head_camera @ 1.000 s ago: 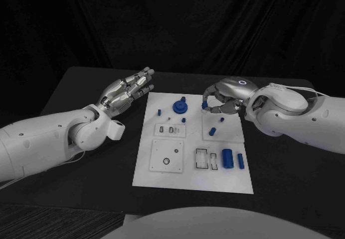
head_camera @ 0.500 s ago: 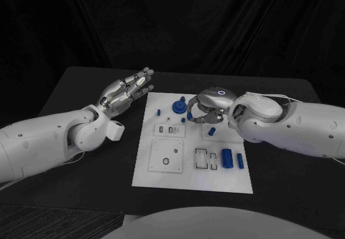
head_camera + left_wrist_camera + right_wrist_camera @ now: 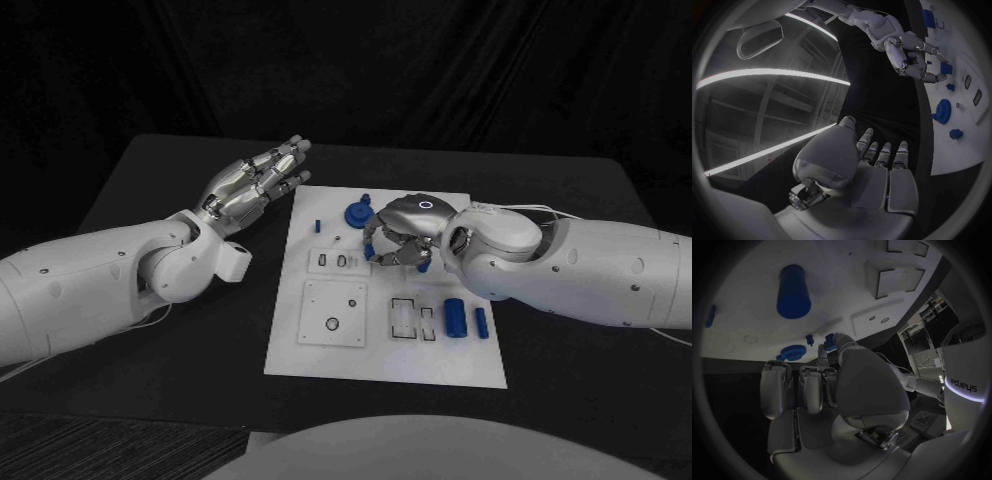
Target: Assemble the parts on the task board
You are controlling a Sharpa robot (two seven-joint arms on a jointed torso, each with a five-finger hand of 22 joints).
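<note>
The white task board (image 3: 433,360) lies in the middle of the table. My right hand (image 3: 401,235) hovers over its far half, fingers curled in, pinching a small blue part (image 3: 829,341) between thumb and fingertips. A blue gear (image 3: 356,213) stands just beside that hand, and a blue peg (image 3: 426,264) stands upright at its near side. Two blue cylinders (image 3: 456,318) lie side by side on the board's right half. My left hand (image 3: 260,185) is raised off the board's far left corner, fingers stretched out and holding nothing. The left wrist view looks past that open hand (image 3: 873,165) to the right hand (image 3: 911,52).
Raised white plates with slots (image 3: 342,261) and a hole (image 3: 336,313) sit on the board's left half, and a slotted frame (image 3: 414,318) lies beside the cylinders. A tiny blue piece (image 3: 319,225) lies near the gear. Black table (image 3: 173,400) surrounds the board.
My right hand has moved left across the board's far half, carrying the small blue part towards the small slotted white plate. The left hand has stayed where it was.
</note>
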